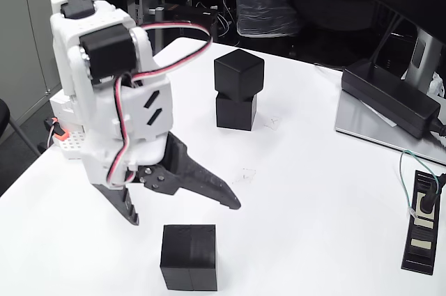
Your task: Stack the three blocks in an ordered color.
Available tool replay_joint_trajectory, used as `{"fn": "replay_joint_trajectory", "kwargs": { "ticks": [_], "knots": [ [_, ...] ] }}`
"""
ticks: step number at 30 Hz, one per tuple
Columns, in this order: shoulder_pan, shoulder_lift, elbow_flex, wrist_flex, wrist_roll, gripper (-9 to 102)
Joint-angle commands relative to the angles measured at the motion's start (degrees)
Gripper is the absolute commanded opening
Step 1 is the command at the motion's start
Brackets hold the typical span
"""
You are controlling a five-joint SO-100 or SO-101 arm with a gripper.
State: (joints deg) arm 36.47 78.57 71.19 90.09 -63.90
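Third block [189,256] lies below spread fingers [209,188].

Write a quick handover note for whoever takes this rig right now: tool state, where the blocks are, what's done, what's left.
Tool: open, holding nothing, hanging above the table just up and left of the front block in the fixed view.
Blocks: two stacked at the back, top block sitting slightly twisted on the lower block. Third block alone at the front edge.
Done: two-block stack.
Left: grasp the front block and place it on the stack; mind the twisted top block, it may make the placement less steady.
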Motion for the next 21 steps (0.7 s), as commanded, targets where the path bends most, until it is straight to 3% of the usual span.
{"fn": "replay_joint_trajectory", "kwargs": {
  "ticks": [1,21],
  "knots": [
    [0.0,-3.1,-4.6,0.0,-0.7,52],
    [-3.0,-16.6,-7.9,-3.4,-0.6,48]
  ]
}}
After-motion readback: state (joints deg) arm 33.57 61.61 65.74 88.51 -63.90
